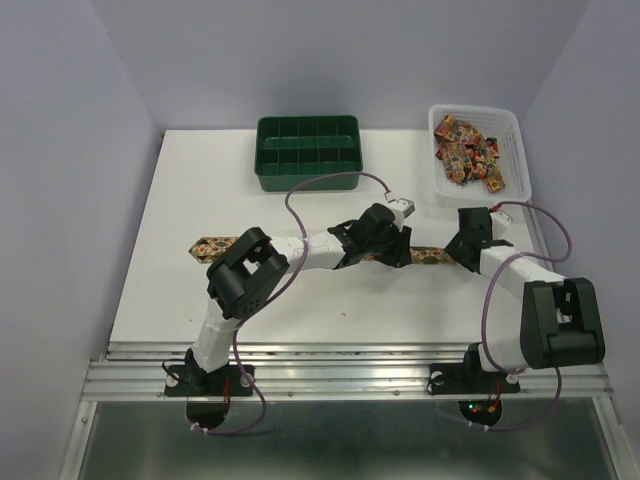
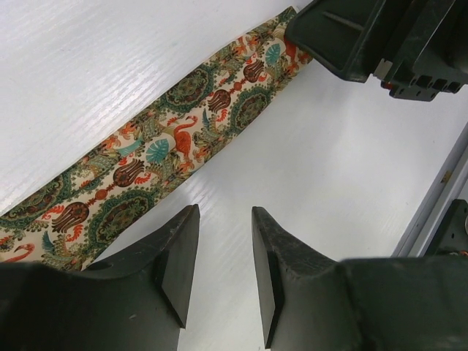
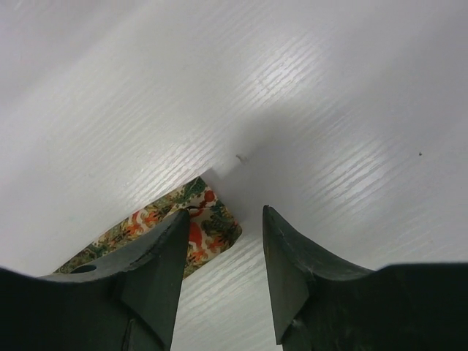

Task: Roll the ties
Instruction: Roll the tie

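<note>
My left claw (image 2: 224,216) stands spread over the bare white tabletop (image 2: 329,168), gripping nothing, just beside the long paisley fabric necktie (image 2: 168,146). My right claw (image 3: 224,216) is spread too; one finger (image 3: 157,263) seems to touch the necktie's end, though I can't be sure. The necktie lies flat in front of the dark green plastic compartment tray (image 1: 307,150).

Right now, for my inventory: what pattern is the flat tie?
The tie is cream with green, red, teal medallions; best in left wrist view.
</note>
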`<state>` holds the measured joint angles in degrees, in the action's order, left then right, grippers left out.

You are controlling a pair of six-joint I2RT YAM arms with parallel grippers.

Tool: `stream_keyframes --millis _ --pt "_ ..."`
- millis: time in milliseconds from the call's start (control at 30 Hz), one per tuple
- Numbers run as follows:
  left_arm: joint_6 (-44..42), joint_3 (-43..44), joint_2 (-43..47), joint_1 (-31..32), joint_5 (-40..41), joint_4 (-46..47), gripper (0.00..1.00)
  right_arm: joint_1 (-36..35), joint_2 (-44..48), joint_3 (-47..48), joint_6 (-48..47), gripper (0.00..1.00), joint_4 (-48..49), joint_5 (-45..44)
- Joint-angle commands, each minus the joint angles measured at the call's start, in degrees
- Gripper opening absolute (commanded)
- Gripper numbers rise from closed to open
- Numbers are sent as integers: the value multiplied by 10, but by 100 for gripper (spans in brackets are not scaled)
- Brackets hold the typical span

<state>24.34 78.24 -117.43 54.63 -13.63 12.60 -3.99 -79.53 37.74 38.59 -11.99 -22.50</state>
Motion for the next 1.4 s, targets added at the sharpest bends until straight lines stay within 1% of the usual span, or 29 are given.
stream_keyframes --millis 0,67,133,167,200,233,300,400,433,467,500,567,767,900,1067,1200,1267,1367 --pt "-17 12 17 -1 1 6 46 19 6 -17 -45 50 37 3" --pt "-18 17 12 -1 -1 3 46 28 -7 -24 -49 49 56 27" --pt "-18 22 10 -1 4 -4 46 29 -19 -19 -57 44 63 47" --pt "-18 22 10 -1 4 -4 46 29 -33 -17 -59 43 63 46" --pt "-17 21 10 -1 7 -5 46 29 -40 -14 -59 38 63 41" --pt "-16 20 11 -1 12 -5 46 30 -48 -7 -58 35 56 45" --pt "-16 21 11 -1 12 -5 46 32 -69 -1 -62 33 57 57" --pt "-17 21 10 -1 14 -6 46 33 -86 4 -67 33 65 89" --pt "-17 21 11 -1 16 -7 46 34 -89 7 -67 31 65 96" --pt "-17 21 12 -2 18 -7 46 35 -94 9 -66 26 64 100" --pt "-17 20 12 -3 18 -8 46 37 -98 9 -67 15 65 105" --pt "-17 18 15 -5 22 -8 46 38 -97 8 -63 1 66 113" --pt "-26 21 17 -10 35 -10 46 37 -46 4 -66 1 50 98" --pt "-33 40 -4 -13 35 -16 46 37 -22 21 -67 1 7 65" --pt "-44 72 -33 -13 12 -18 46 38 -16 48 -64 1 -49 38" --pt "-52 74 -41 -11 -17 -13 46 37 -10 48 -69 1 -43 57" --pt "-54 63 -41 -8 -39 3 45 37 -4 51 -65 1 -46 61" --pt "-54 61 -52 -4 -50 13 42 37 9 62 -62 1 -64 57"
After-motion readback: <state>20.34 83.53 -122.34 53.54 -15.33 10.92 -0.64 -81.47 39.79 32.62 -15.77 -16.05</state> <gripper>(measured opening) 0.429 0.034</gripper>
